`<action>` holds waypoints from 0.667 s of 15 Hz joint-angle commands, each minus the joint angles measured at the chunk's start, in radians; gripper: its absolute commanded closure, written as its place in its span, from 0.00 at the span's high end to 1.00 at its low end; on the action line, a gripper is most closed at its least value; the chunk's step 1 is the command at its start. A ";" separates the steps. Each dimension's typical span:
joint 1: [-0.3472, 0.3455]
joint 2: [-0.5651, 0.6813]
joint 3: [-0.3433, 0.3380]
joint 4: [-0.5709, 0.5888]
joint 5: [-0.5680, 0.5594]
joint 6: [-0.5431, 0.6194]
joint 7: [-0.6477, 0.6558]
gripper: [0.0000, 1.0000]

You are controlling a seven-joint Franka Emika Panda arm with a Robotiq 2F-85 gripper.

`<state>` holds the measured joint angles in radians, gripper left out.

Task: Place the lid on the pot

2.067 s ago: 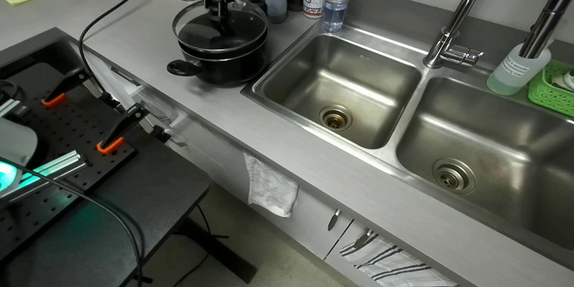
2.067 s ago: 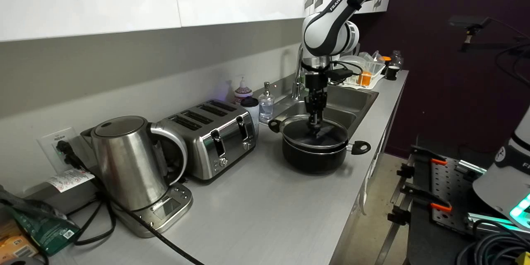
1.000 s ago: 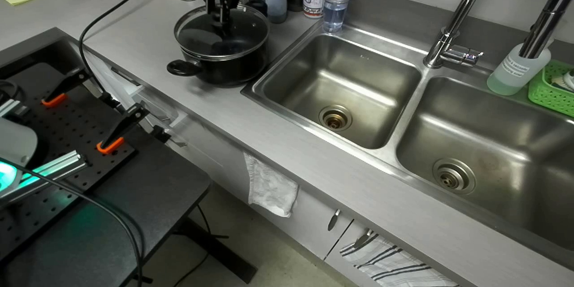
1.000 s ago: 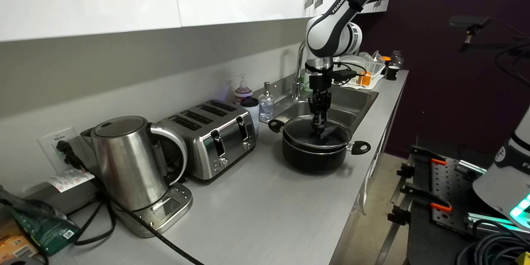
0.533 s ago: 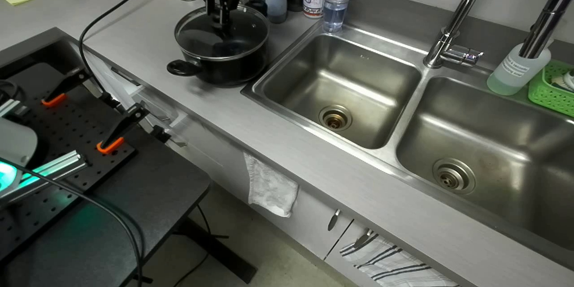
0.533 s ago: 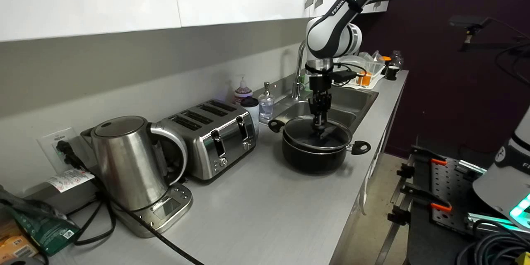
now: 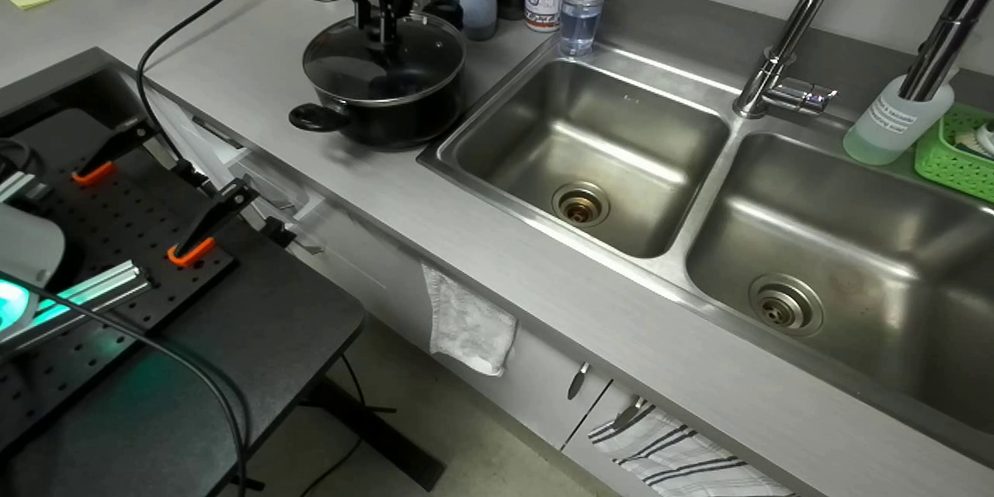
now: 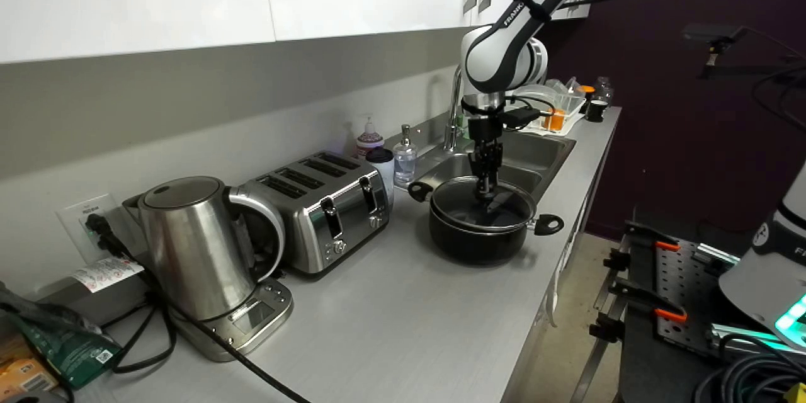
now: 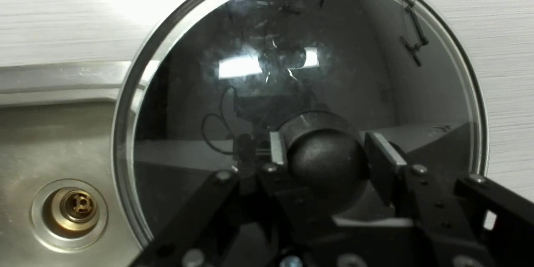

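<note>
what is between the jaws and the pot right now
The glass lid: both exterior views show it over the pot, and the wrist view shows its dark knob between the jaws.

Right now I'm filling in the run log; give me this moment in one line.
gripper: fingers either side of knob, grip unclear; lid: over pot, full seating unclear; pot: on counter beside sink

White arm point(image 8: 488, 63), black end effector point(image 9: 329, 150), silver screws point(image 9: 223, 175).
</note>
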<state>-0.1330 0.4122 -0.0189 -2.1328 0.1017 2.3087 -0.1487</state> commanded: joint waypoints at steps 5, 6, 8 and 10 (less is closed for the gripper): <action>0.067 -0.007 -0.023 0.033 -0.113 -0.048 0.107 0.24; 0.070 -0.008 -0.022 0.034 -0.118 -0.047 0.111 0.24; 0.070 -0.007 -0.019 0.039 -0.117 -0.049 0.111 0.24; 0.067 -0.001 -0.016 0.044 -0.110 -0.054 0.102 0.24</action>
<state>-0.0760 0.4147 -0.0244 -2.1168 0.0046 2.3016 -0.0610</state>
